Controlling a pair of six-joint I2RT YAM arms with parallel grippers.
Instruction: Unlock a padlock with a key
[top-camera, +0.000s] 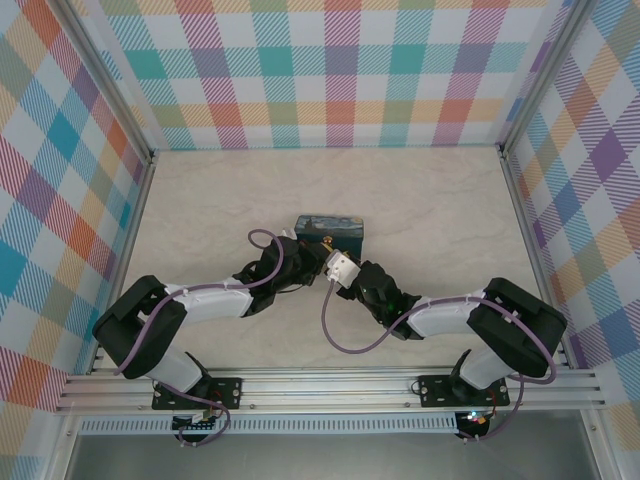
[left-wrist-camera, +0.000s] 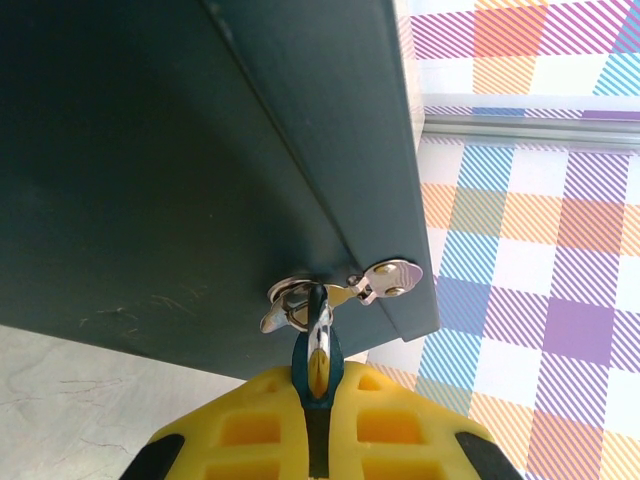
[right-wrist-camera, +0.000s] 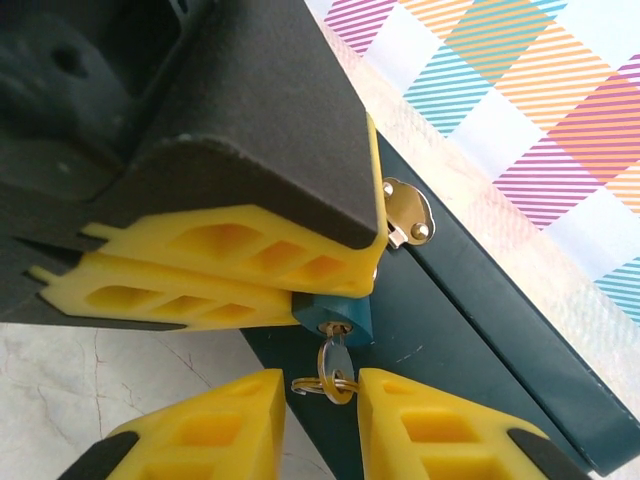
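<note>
- Left jaws: pressed shut on the padlock (right-wrist-camera: 332, 318). Their ribbed yellow fingers (right-wrist-camera: 230, 265) pinch its teal-cased body from both flat sides. From the left wrist the casing shows as a thin edge with a brassy strip between the pads.
- Right jaws: narrowly parted. Their yellow fingers (right-wrist-camera: 430, 425) stand either side of the key (right-wrist-camera: 334, 356) without visibly touching it.
- The key: a slim silvery shaft seated in the keyway of the padlock's end face, with the head hanging out. A thin gold-toned split ring (right-wrist-camera: 322, 385) is looped through the head.
- The padlock: it sits against the front face of the box (right-wrist-camera: 480, 340). Its silvery shackle (left-wrist-camera: 285, 298) is caught at a shiny metal hasp plate (left-wrist-camera: 385, 280) at the middle of the box's front.
- Arms: the left arm (top-camera: 190, 305) and right arm (top-camera: 450, 320) both reach low and forward. They angle inward, so the wrists meet at the near face of the box, mid-counter.
- Surroundings: the box is dark matt teal with smooth flat walls. The counter (right-wrist-camera: 120, 370) is pale and marbled. Pastel checked walls (left-wrist-camera: 540, 200) enclose it.
</note>
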